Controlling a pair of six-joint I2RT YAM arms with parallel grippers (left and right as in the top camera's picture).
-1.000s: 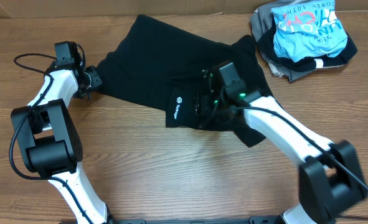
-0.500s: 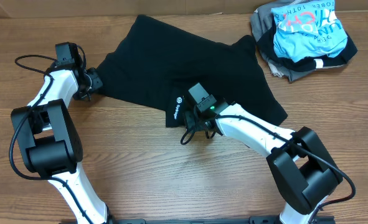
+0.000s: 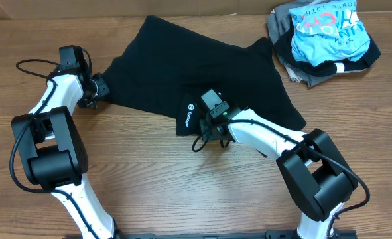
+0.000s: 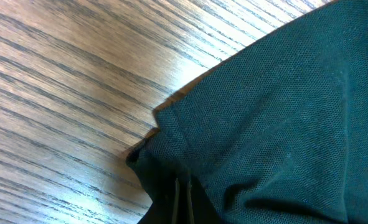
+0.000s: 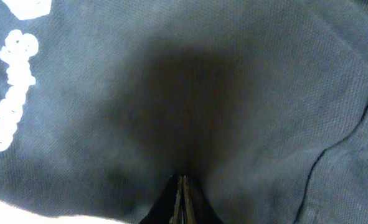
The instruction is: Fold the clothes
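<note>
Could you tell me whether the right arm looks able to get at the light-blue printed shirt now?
Probably not straight away: the right gripper is shut on the thin black garment, far from the light-blue printed shirt.

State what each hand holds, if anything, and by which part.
Both hold the black garment: left hand pinches a corner, right hand the near edge beside the white logo.

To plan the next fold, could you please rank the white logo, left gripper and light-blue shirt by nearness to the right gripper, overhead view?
1. White logo, just left of the right gripper, on the black garment.
2. Left gripper, far left, at the garment's edge.
3. Light-blue shirt, top right.
</note>
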